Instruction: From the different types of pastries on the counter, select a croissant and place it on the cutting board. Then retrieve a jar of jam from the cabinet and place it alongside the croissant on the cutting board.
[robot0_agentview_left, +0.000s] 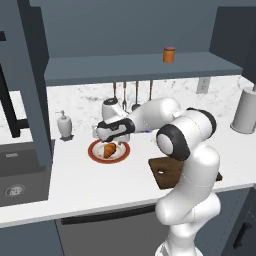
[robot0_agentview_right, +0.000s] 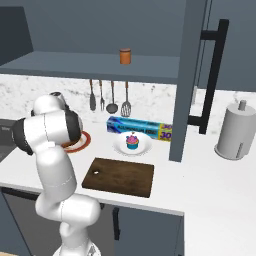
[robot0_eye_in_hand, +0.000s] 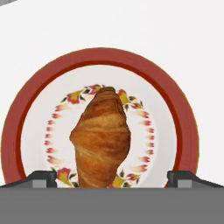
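The golden-brown croissant (robot0_eye_in_hand: 101, 140) lies in the middle of a round red-rimmed plate (robot0_eye_in_hand: 26, 100) with a flower pattern. My gripper (robot0_eye_in_hand: 111, 179) hovers just above it, open, one fingertip on each side of the croissant's near end and nothing held. From the left base, the gripper (robot0_agentview_left: 106, 142) hangs over the croissant (robot0_agentview_left: 109, 150). The dark cutting board (robot0_agentview_right: 120, 176) lies at the counter's front, to the right of the plate. The orange-brown jam jar (robot0_agentview_right: 125, 56) stands on the cabinet's shelf ledge (robot0_agentview_left: 125, 70). A blue-wrapped cupcake (robot0_agentview_right: 132, 142) sits on a white plate.
A white soap dispenser (robot0_agentview_left: 64, 125) stands left of the red plate, with a sink (robot0_agentview_left: 15, 175) to its left, nearer the counter's front. Utensils (robot0_agentview_right: 111, 97) hang on the backsplash above a blue foil box (robot0_agentview_right: 140, 128). A paper towel roll (robot0_agentview_right: 235, 132) stands at the far right.
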